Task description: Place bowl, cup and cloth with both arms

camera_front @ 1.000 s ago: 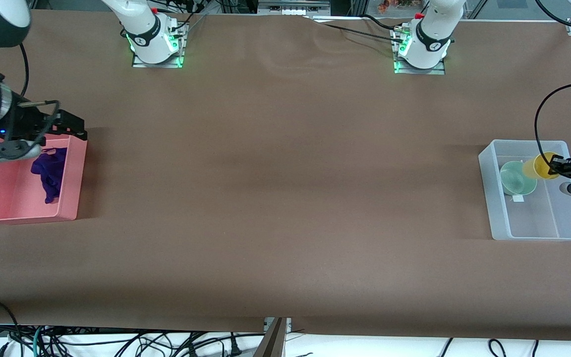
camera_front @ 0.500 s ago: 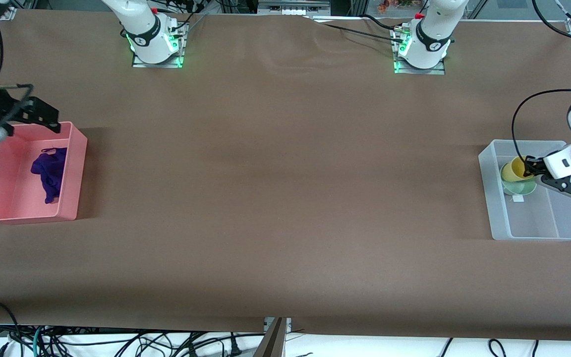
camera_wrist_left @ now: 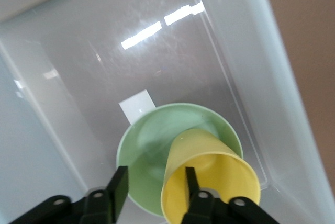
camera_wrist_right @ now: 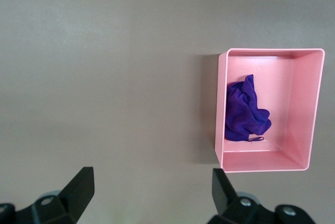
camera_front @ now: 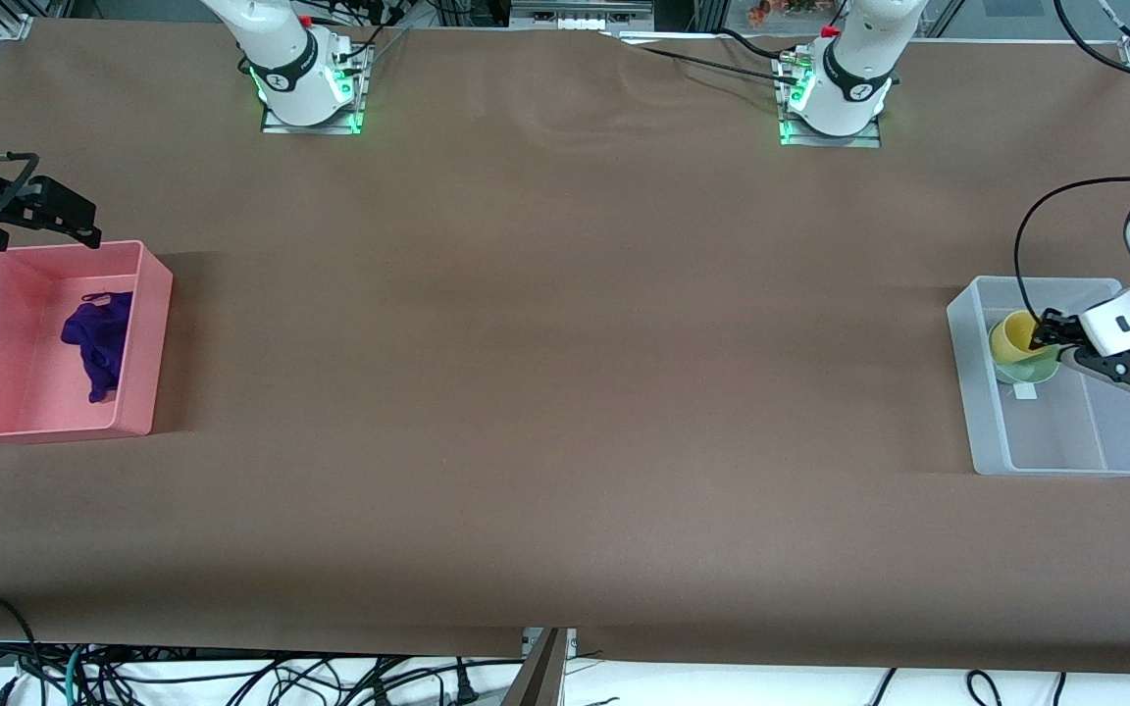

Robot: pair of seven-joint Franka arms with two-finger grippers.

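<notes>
Since a second ago: left gripper (camera_front: 1051,338) has carried the yellow cup (camera_front: 1014,332) from above the green bowl (camera_front: 1026,368) to sit in it; right gripper (camera_front: 60,218) has lifted away from the pink bin (camera_front: 148,294) toward the table edge at the right arm's end.

Front view. Cup leans tilted in the bowl, both inside the clear plastic bin (camera_front: 1065,461) at the end farther from the camera. Left gripper is at the cup's rim. Purple cloth (camera_front: 99,343) lies crumpled in the pink bin, against the wall toward the table's middle. Right gripper hangs over bare table just outside the bin's farther rim, holding nothing.

Left wrist view. Cup (camera_wrist_left: 209,179) rests base-down in the bowl (camera_wrist_left: 152,150), tipped toward the camera. One finger is inside the cup mouth, the other outside the wall; the outer finger stands off the plastic, so the jaws are parted and the cup looks released. White label (camera_wrist_left: 137,104) on the bin floor (camera_wrist_left: 157,51) beside the bowl.

Right wrist view. Fingers (camera_wrist_right: 78,190) spread wide, empty. Cloth (camera_wrist_right: 243,110) heaped at one side of the pink bin (camera_wrist_right: 261,161), loop at its corner.

Handling, my estimate: cup and bowl are light, stiff, smooth plastic, best pinched across the rim wall; the nested cup could tip. Cloth is soft and limp; pinch a raised fold.
</notes>
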